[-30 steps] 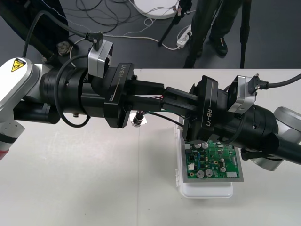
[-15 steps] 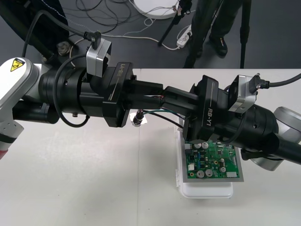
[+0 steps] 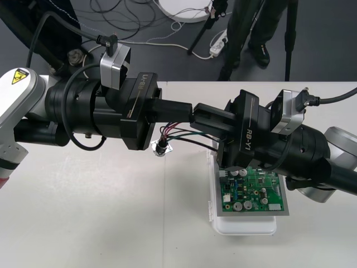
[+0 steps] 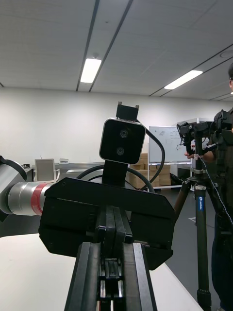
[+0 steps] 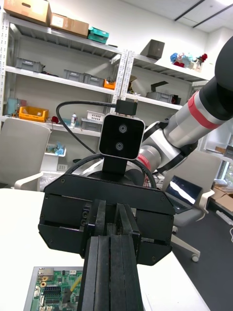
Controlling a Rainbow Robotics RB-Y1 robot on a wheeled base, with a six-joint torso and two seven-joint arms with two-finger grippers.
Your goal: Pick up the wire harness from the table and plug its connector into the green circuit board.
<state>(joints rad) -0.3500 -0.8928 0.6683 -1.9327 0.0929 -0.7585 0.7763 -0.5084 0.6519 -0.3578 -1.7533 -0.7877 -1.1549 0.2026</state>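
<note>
My two grippers meet fingertip to fingertip above the middle of the table. The left gripper is shut, its fingers pressed together in the left wrist view. The right gripper faces it, its fingers shut close around a small dark part. The harness hangs under the meeting point. Its red, green and black wires run below both sets of fingers, and its metal socket dangles well above the table. The plug is hidden. The green circuit board on its white base lies below the right gripper.
The right arm's body covers the board's far edge. Open table lies left of and in front of the board. The table's far edge runs just behind both arms, with cables on the dark floor beyond.
The left gripper has turned slightly on its wrist. The wires have dropped into plainer view under the fingers, and the socket hangs a little lower and further left. The right arm is still.
</note>
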